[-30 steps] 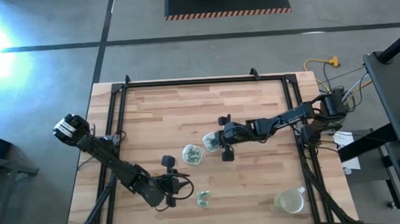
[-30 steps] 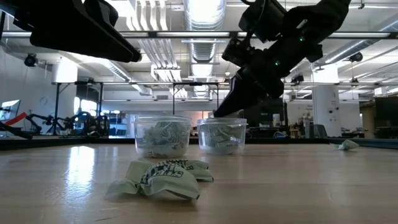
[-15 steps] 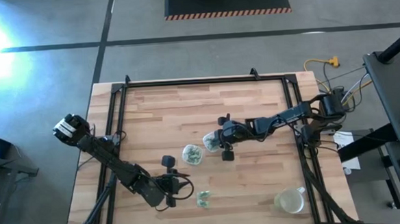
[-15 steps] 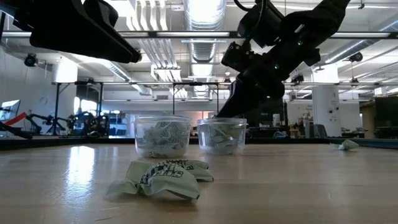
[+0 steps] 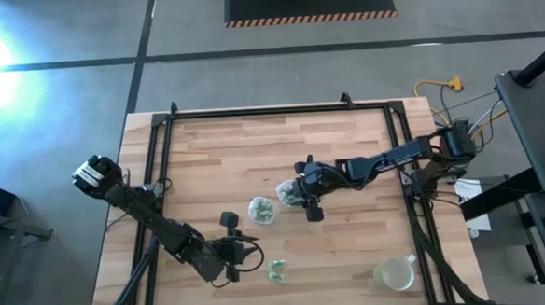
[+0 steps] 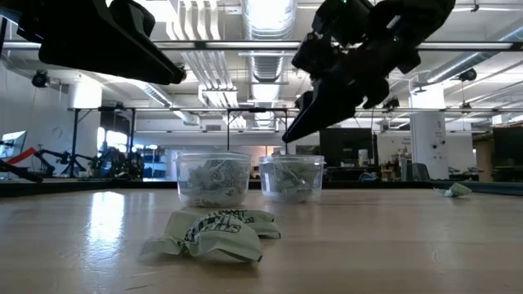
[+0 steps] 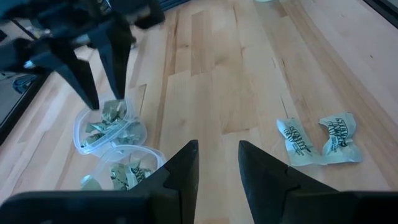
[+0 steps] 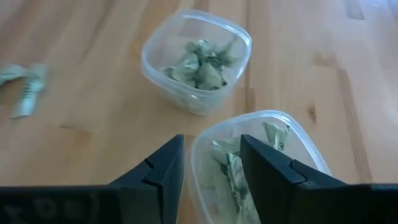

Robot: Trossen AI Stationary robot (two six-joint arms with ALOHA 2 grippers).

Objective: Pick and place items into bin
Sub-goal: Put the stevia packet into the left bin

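Both tubs (image 8: 198, 61) (image 8: 258, 165) already hold wrappers; two wrappers (image 7: 318, 139) remain on the table (image 5: 347, 139), perhaps another at its far edge. The right gripper (image 8: 211, 165) hangs open and empty over one tub; the left gripper (image 7: 216, 168), parted and empty, waits near the loose pair.

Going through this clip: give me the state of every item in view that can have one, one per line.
Right pincer: open, empty, above the farther tub.
Left pincer: open, empty, hovering near the loose wrappers.
Nearer tub: upright, lidless, holding wrappers.
Farther tub: upright, lidless, holding wrappers.
Loose wrappers: two, lying on the table, outside any tub.
Mug: upright, near the table's corner.
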